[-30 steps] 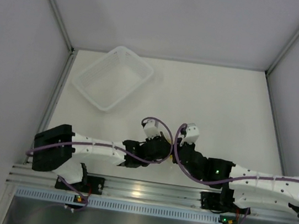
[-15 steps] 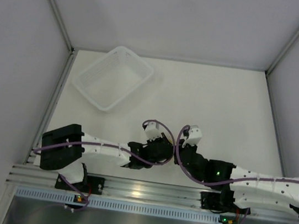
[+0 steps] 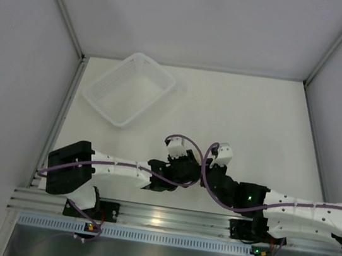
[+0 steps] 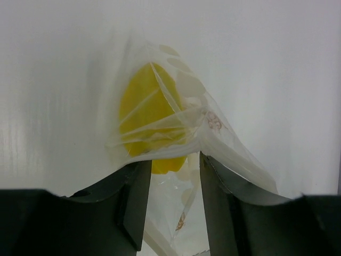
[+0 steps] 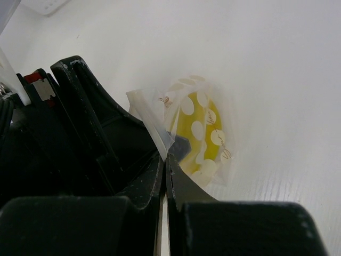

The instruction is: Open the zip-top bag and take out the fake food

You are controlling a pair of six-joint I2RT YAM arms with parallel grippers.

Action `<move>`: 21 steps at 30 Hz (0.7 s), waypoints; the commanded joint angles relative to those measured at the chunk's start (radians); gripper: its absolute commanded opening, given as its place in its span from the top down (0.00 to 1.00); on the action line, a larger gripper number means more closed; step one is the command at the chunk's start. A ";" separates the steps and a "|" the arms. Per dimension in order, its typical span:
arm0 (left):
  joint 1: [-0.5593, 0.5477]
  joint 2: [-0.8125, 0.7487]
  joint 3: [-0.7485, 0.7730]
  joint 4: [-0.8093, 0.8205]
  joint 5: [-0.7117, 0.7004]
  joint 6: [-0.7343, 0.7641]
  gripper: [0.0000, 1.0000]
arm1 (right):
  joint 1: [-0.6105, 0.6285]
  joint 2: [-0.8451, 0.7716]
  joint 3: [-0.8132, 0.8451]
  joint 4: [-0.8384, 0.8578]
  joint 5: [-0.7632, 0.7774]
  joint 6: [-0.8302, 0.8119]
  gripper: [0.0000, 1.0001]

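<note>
The zip-top bag (image 4: 213, 154), clear with white dots, hangs in front of my left gripper (image 4: 173, 162). That gripper's jaws stand apart with loose film between them, gripping nothing. The fake food (image 4: 143, 114) is a yellow lump inside the bag. My right gripper (image 5: 166, 156) is shut on a corner of the bag (image 5: 154, 125), and the yellow food (image 5: 205, 133) shows through the film just beyond its tips. In the top view both grippers meet near the table's front middle, left gripper (image 3: 192, 169) against right gripper (image 3: 206, 171), and they hide the bag.
A translucent white basket tray (image 3: 97, 106) sits at the table's back left, well away from both arms. Grey walls close in the table on three sides. The arm bases and a metal rail (image 3: 164, 219) run along the near edge.
My left gripper's jaws have opened and let go of the bag. Both wrists have shifted slightly. The right gripper stays shut on the bag.
</note>
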 commanded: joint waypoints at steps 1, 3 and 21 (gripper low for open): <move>0.007 0.005 0.049 0.004 -0.039 -0.003 0.51 | 0.002 0.001 0.016 0.008 -0.013 0.010 1.00; 0.012 0.026 0.056 0.006 -0.026 0.000 0.50 | 0.002 -0.003 0.014 0.019 -0.019 0.005 1.00; 0.064 0.152 0.130 0.003 0.070 0.037 0.39 | 0.000 -0.042 -0.041 0.035 -0.024 0.016 1.00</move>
